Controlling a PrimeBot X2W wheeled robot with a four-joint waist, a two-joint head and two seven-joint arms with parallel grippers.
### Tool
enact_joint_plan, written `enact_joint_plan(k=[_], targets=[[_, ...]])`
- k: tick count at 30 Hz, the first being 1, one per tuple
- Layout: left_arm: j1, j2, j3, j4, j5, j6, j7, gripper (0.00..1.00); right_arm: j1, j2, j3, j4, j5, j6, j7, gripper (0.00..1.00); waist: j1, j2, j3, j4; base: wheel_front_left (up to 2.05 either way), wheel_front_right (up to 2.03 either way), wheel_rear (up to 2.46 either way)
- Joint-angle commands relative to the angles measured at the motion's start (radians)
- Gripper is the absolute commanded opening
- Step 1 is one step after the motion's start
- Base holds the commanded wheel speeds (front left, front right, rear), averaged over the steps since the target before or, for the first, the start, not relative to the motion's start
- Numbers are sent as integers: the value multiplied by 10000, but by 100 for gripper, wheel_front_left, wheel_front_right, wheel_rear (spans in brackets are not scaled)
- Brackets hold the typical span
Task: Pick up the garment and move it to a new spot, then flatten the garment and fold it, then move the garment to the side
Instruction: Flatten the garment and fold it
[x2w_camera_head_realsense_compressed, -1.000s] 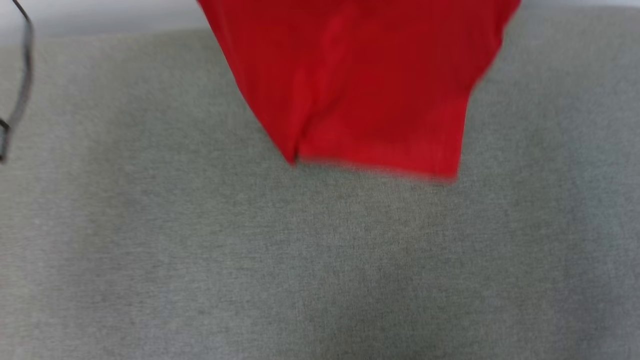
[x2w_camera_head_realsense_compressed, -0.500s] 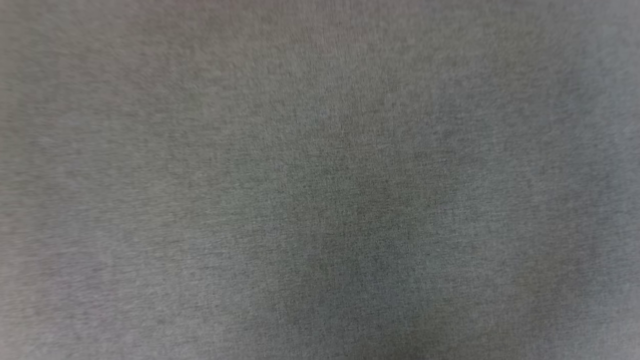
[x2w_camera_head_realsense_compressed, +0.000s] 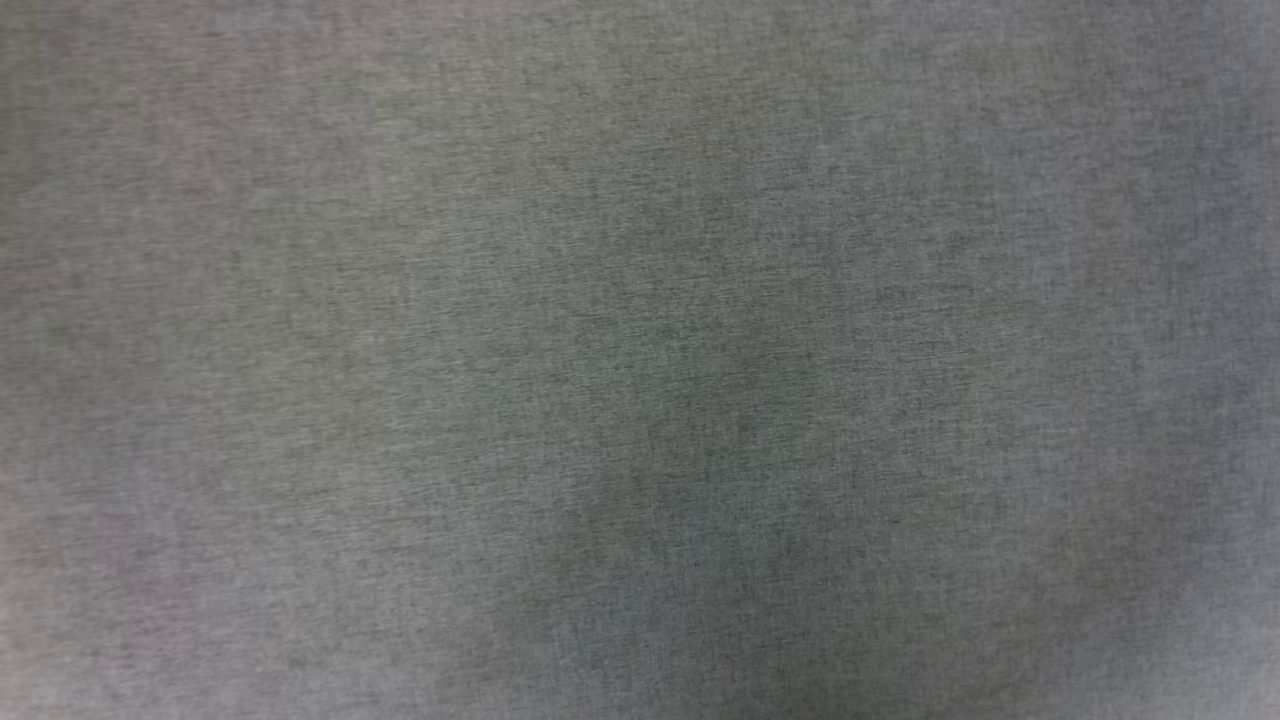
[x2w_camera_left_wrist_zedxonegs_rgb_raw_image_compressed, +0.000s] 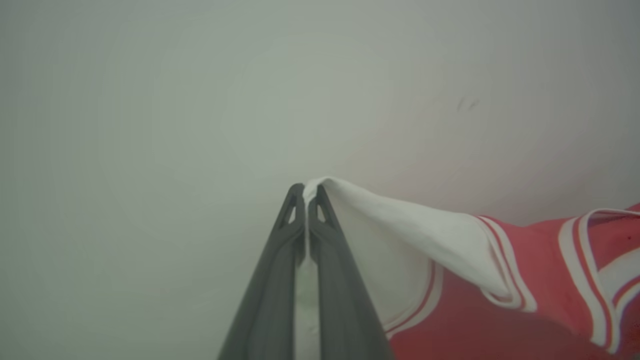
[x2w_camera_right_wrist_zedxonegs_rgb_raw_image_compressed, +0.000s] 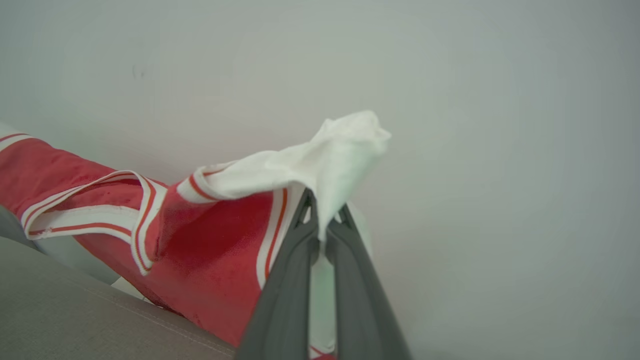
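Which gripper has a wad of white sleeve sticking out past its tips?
The right gripper: a white wad of the garment puffs well beyond its shut jaws. The left gripper pinches the cloth right at its tips.

The jersey (x2w_camera_left_wrist_zedxonegs_rgb_raw_image_compressed: 500, 310) hangs slung between my two sets of fingers; red body, white sleeves, red-and-white striped trim at seams and collar; one white sleeve tip is pinched in my left fingers (x2w_camera_left_wrist_zedxonegs_rgb_raw_image_compressed: 275, 280); the other bunches up out of my right fingers (x2w_camera_right_wrist_zedxonegs_rgb_raw_image_compressed: 290, 280); the body sags between.

Indoor rm, type unclear, grey fabric surface (x2w_camera_head_realsense_compressed: 300, 300), plain pale wall (x2w_camera_left_wrist_zedxonegs_rgb_raw_image_compressed: 150, 100)
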Motion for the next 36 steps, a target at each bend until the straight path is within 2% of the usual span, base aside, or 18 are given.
enact_joint_plan(k=[1, 7, 16, 23, 29, 36], targets=[[371, -118, 4, 95, -92, -50, -173, 0, 303, -95, 80, 159, 124, -14, -89, 0, -1, 0, -96, 99, 0, 0, 0], [1940, -378, 254, 290, -683, -289, -1188, 0, 1618, -482, 554, 202, 710, -12, -485, 0, -1, 0, -836, 453, 0, 0, 0], [6013, -855, 644, -307, -1535, -397, -2355, 0, 5401, -1206, 567, -1088, 1393, -12, -521, 0, -1, 0, -2690, 899, 0, 0, 0], [9781, -1172, 1297, -1559, -2027, 165, -2522, 0, 9184, -1469, -184, -2731, 1636, -14, -37, 0, -1, 0, -3995, 1012, 0, 0, 0], [12420, -1217, 1384, -2745, -2168, 651, -2463, 0, 11845, -1194, -1238, -3848, 1550, -16, 294, 0, -1, 0, -4688, 1088, 0, 0, 0], [14799, -1092, 1386, -3951, -2501, 1235, -1794, 0, 14819, -377, -2787, -5191, 1162, -17, 969, 0, -1, 0, -5388, 1160, 0, 0, 0]])
